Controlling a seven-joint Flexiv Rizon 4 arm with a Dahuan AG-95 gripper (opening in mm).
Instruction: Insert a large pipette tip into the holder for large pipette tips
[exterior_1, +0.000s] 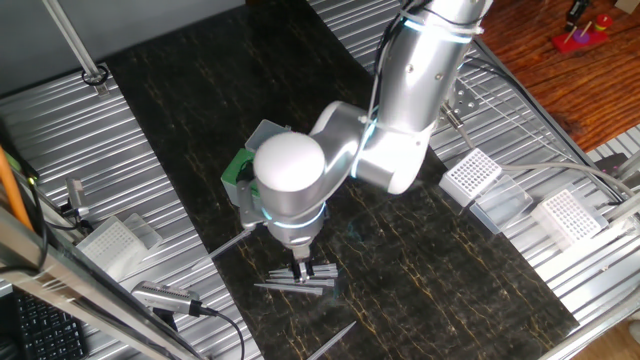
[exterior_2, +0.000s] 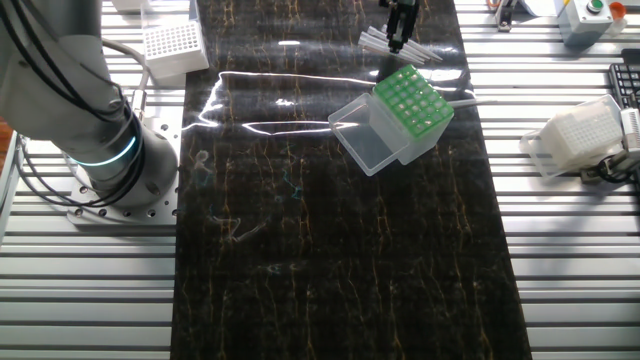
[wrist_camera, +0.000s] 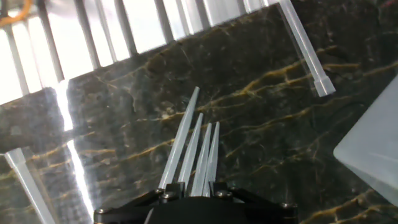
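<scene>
The holder for large pipette tips (exterior_2: 410, 100) is a translucent box with a green grid top and its clear lid swung open. It stands mid-table, and in one fixed view the arm leaves only its green edge (exterior_1: 238, 168) in sight. A small pile of large clear pipette tips (wrist_camera: 193, 149) lies flat on the dark mat (exterior_1: 295, 288), beyond the holder (exterior_2: 385, 42). My gripper (wrist_camera: 196, 186) is down on this pile (exterior_1: 303, 268). Its jaws stand apart, over the middle of the tips' length. No tip is lifted off the mat.
Single loose tips lie apart from the pile (wrist_camera: 305, 46) (wrist_camera: 25, 180) (exterior_1: 335, 335). White grid-topped racks stand on the ribbed metal at the sides (exterior_1: 470, 175) (exterior_1: 568, 215) (exterior_1: 110, 240). A silver device with a cable lies by the left rack. The holder's box (wrist_camera: 373, 149) is close on the right.
</scene>
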